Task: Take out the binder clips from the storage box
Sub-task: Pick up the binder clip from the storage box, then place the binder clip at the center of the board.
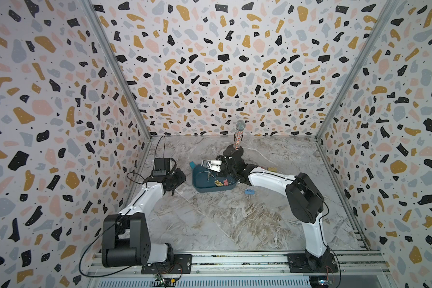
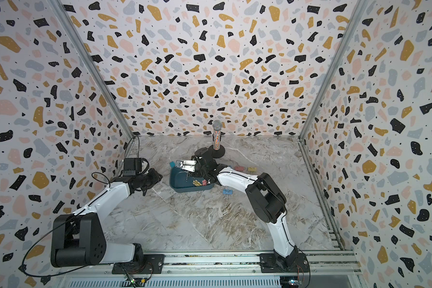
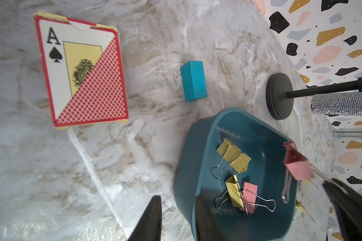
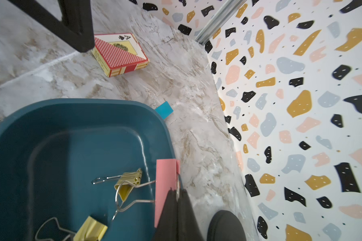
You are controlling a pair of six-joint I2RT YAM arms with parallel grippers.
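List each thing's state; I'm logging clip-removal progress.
storage box: holds two yellow clips, one loose pink clip
held pink clip: lifted, hanging by handle
right gripper: shut on its handle
left gripper: part open beside storage box
blue clip: lying outside the box
card box: closed, flat
microphone: upright

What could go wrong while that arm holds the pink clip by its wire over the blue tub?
The right gripper pinches the held pink clip only by its thin wire handle, so it may swing or slip back into the storage box. Inside, a yellow clip overlaps a second pink clip, so a later grab might drag both. The microphone stand stands close behind that arm and could get knocked.
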